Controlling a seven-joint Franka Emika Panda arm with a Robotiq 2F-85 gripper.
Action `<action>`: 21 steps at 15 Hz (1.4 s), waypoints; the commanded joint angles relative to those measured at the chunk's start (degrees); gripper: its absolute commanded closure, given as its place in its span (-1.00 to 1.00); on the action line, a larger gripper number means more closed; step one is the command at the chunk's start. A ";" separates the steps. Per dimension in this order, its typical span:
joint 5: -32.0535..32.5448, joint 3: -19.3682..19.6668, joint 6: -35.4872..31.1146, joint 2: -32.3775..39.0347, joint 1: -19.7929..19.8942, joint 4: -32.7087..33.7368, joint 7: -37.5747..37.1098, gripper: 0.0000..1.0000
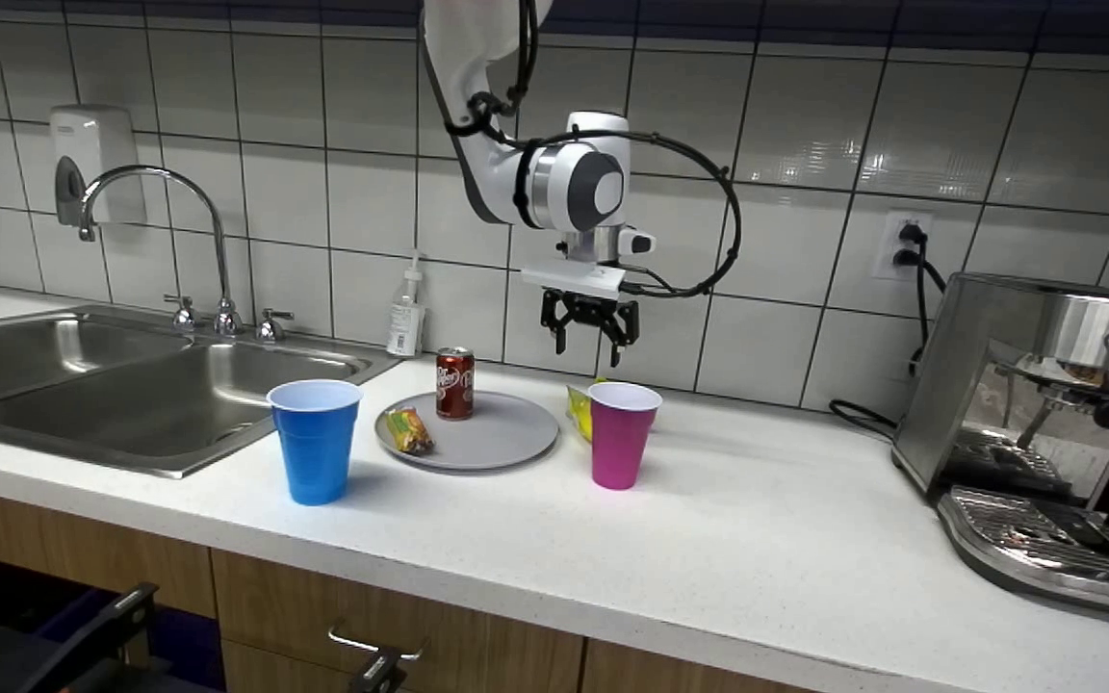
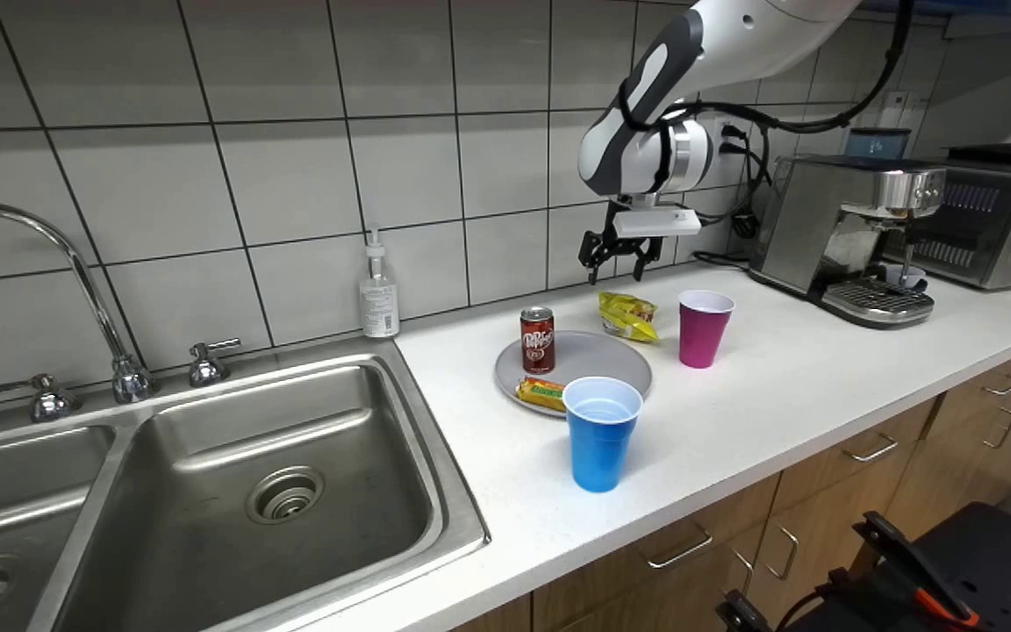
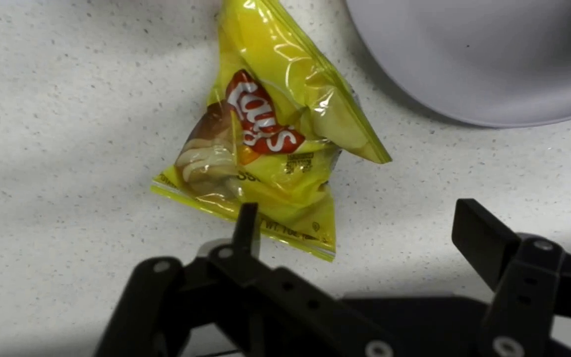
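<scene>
My gripper (image 3: 358,204) stands open, its black fingers wide apart with nothing between them. In both exterior views the gripper (image 1: 588,354) (image 2: 616,278) hangs in the air above the counter, near the tiled wall. Closest beneath it lies a yellow Lay's chip bag (image 3: 270,163) (image 2: 627,318); in the wrist view one finger overlaps the bag's lower edge. A magenta cup (image 1: 620,443) (image 2: 702,335) stands upright beside the bag and partly hides it in an exterior view. A grey plate (image 3: 464,79) (image 1: 502,438) carries a Dr Pepper can (image 1: 455,385) and a small yellow-wrapped snack (image 1: 409,431).
A blue cup (image 1: 316,452) stands upright in front of the plate. The steel sink (image 2: 295,439) with its faucet (image 1: 218,241) lies to one side of the plate, near a pump bottle (image 1: 406,313). At the opposite end is an espresso machine (image 1: 1045,414). The wall (image 1: 786,125) is close behind.
</scene>
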State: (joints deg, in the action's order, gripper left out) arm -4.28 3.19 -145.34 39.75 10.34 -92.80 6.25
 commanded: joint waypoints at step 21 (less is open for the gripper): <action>-1.11 -10.46 7.49 -17.98 -1.73 -19.39 22.85 -1.00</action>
State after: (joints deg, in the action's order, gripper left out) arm -4.46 -6.39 -139.52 24.48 8.48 -109.50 25.48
